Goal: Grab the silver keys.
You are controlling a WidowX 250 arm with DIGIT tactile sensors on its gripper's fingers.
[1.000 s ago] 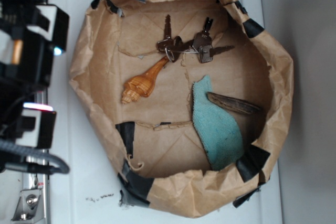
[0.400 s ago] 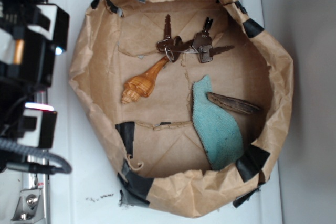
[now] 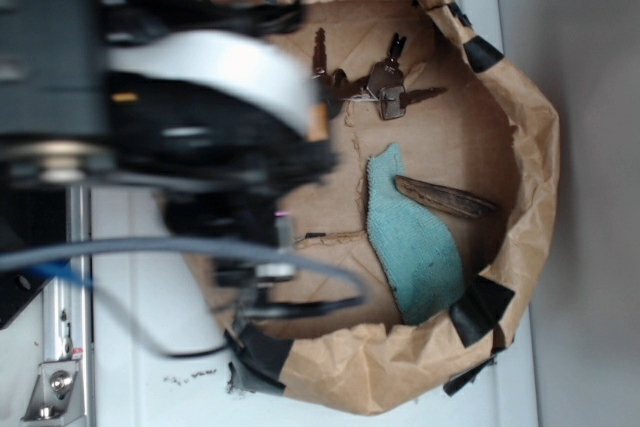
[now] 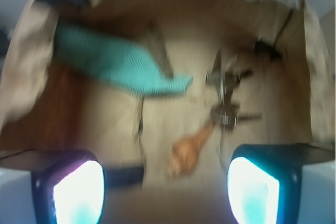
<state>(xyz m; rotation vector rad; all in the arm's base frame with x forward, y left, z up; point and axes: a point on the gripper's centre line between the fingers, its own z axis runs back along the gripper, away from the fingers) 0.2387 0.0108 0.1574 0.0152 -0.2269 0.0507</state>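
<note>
Contents of the brown paper basin [image 3: 520,127], counted: one bunch of silver keys [image 3: 385,87], one teal cloth [image 3: 410,237], one dark flat wood sliver [image 3: 445,199], one orange shell [image 4: 186,153]. The shell shows only in the wrist view; in the exterior view the arm covers that spot. Black tape patches sit around the basin rim; their number is not clear, since part of the rim is hidden.

Change from the earlier exterior frames: the arm [image 3: 200,97], then parked at the far-left edge outside the basin, now spreads across the left half of the picture and over the basin's left portion, heavily motion-blurred. The shell, plainly seen before, is now behind it. The keys, cloth and wood sliver lie where they did.

Gripper [image 4: 165,190]: the wrist view shows two lit fingertips [image 4: 79,192] at the bottom edge, set wide apart, nothing between them.

Keys relative to the jaws, wrist view: the bunch [image 4: 226,95] lies on the basin floor, above the right fingertip in the picture and well apart from both tips, no contact. The shell lies between the keys and the gap of the jaws. The picture is blurred; single key blades cannot be counted.
</note>
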